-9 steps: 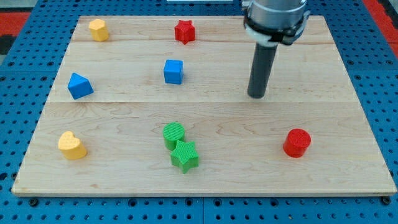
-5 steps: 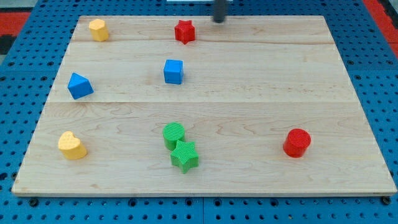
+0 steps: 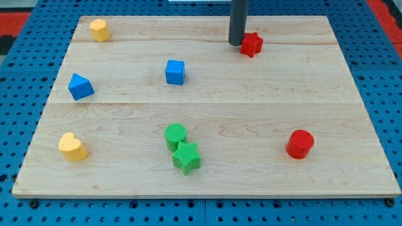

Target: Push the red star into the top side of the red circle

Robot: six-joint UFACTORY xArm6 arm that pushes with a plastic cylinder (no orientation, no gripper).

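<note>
Red star [image 3: 252,44]: small, light, rigid; slides easily, may spin off its points.
My tip [image 3: 236,43]: touching star at its 9 o'clock.
Contact needed: star's 11 o'clock side, red circle [image 3: 299,144] lying toward 5 o'clock.
Gripper: none fitted, only a rod.

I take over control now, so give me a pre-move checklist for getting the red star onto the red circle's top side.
1. My tip at the red star: ok, right against its left side.
2. Star above the red circle: not ok, it sits left of the circle's column.
3. Path between star and circle free of blocks: ok.
4. Blue cube and green star out of the way: ok, both far left.
5. Star safely on the board: ok, though near the top edge.
</note>
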